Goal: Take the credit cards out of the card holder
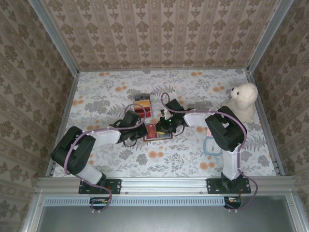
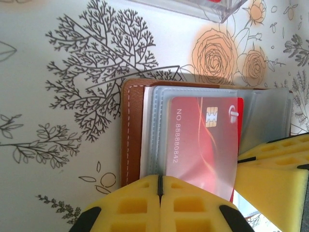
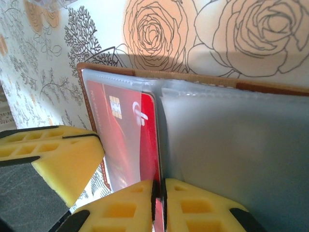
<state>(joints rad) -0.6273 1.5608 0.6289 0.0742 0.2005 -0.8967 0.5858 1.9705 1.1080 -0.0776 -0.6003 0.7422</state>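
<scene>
Open card holder [image 1: 158, 131] lies mid-worktop [image 1: 193, 154], between both tools; left tool [image 2: 159, 193] shut, at its left edge. The right tool [image 3: 159, 203] is part open at the edge of the red card [image 3: 125, 135] — long axis pointing down-frame, straight at it.

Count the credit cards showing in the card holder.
1. A red card lies in a clear sleeve of the open card holder; more may be hidden in its other sleeves.

Red, gold-chipped credit card [image 2: 203, 140] in brown, white-stitched card holder [image 2: 131, 135], just beyond yellow pads [image 2: 130, 208] of the left gripper [image 2: 159, 187], on white tablecloth [image 2: 29, 87] of orange roses and grey trees.
</scene>
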